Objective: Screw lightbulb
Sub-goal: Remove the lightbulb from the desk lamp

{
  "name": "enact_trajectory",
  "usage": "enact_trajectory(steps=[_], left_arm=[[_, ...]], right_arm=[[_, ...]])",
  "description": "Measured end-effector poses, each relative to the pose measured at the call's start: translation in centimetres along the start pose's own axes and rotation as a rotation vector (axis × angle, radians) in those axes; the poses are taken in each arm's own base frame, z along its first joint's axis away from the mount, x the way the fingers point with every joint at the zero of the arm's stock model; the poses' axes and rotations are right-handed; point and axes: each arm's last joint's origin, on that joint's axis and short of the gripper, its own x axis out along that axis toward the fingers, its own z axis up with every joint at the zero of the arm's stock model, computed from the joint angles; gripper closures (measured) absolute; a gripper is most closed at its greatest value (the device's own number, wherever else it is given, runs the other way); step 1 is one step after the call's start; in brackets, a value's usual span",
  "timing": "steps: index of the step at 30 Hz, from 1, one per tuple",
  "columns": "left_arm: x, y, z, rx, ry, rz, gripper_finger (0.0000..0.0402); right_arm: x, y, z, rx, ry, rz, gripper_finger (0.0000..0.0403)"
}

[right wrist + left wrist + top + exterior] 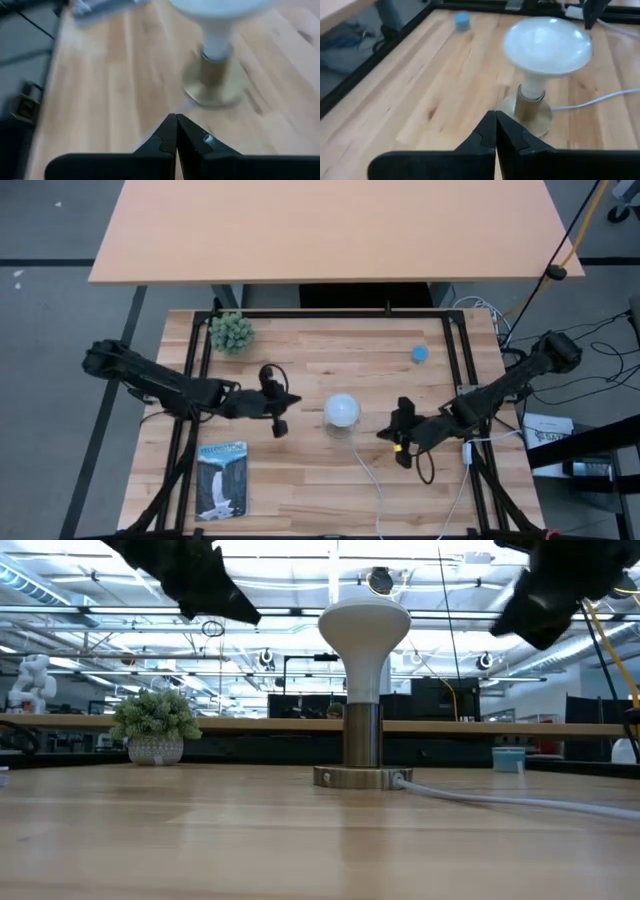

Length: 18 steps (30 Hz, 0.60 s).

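Standing lightbulb [342, 410] in socket [362, 776], upright

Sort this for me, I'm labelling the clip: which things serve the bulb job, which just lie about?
Job: lightbulb, standing in the socket with white cord; left gripper and right gripper, shut beside it.
Lying about: potted plant, blue object, booklet.

The lightbulb [220, 20] dome is cut off by the right wrist picture's edge and blurred; its screw base is hidden inside the socket [362, 740]; the booklet [221, 480] title can be read.
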Motion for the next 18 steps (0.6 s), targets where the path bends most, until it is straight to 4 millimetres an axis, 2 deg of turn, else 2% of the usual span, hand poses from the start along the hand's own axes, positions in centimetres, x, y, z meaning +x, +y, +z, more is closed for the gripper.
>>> enact_trajectory(steps=[4,8,13,18], left_arm=[[0.1,0.5,0.2,-0.073,0.006,-0.013,0.0401],[1.3,-0.1,-0.4,-0.157,0.029,-0.020,0.0401],[4.8,-1.6,-1.7,-0.174,0.039,-0.068,0.0401],[8.8,-3.0,-4.4,-0.154,0.095,-0.155,0.0401]], right_arm=[[-0.9,-1.4,-0.5,-0.082,0.058,-0.118,0.0403],[-0.9,-2.4,0.1,-0.219,0.003,-0.249,0.0403],[0.2,-2.9,1.2,-0.232,-0.049,-0.274,0.0402],[2.6,-3.0,0.5,-0.090,-0.077,-0.273,0.0397]])
